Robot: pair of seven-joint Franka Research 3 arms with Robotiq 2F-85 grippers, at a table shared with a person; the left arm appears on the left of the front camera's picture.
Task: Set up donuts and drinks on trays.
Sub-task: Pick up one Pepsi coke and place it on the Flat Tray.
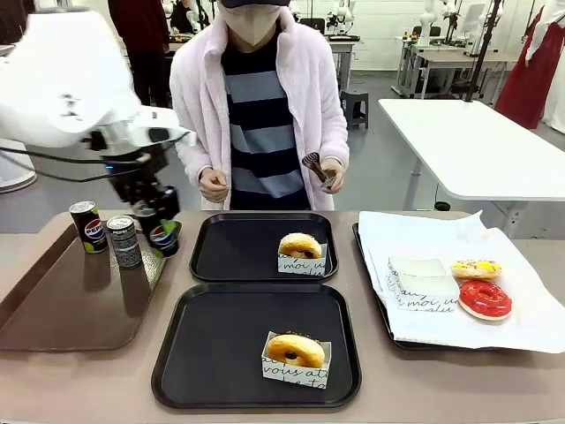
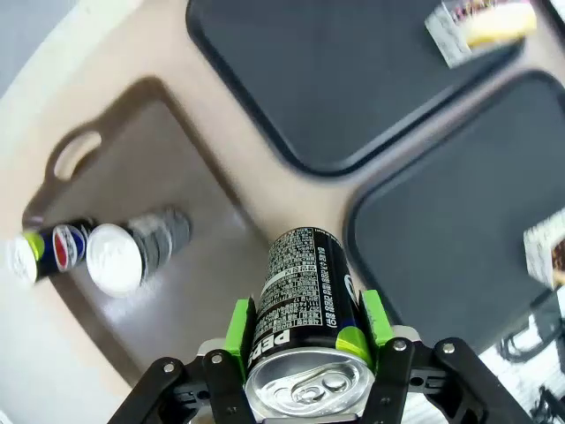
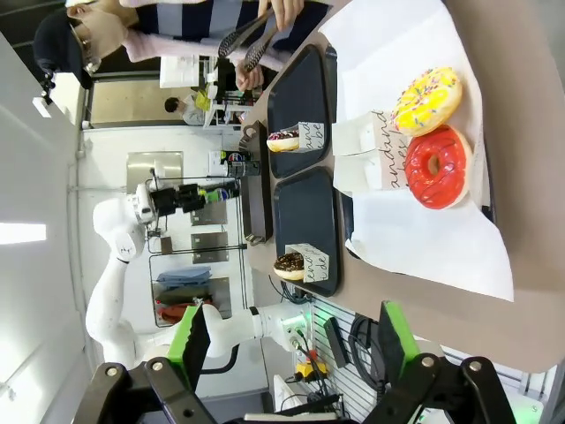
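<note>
Left gripper (image 2: 305, 329): clamped on can (image 2: 305, 278), axis along fingers, over brown tray (image 1: 71, 305) right edge; far black tray (image 1: 234, 256) just rightward.

The can (image 2: 305, 283) in my left claw (image 2: 305, 322) has a glossy printed black wall and a shiny bare-metal top. The brown tray (image 1: 62, 300) is slick, mirror-glossy plastic. The black trays (image 1: 221, 353) are duller plastic with just a soft sheen. White paper (image 1: 415, 234) looks matt and creased, red donut (image 1: 485, 299) wet-glossy.
</note>
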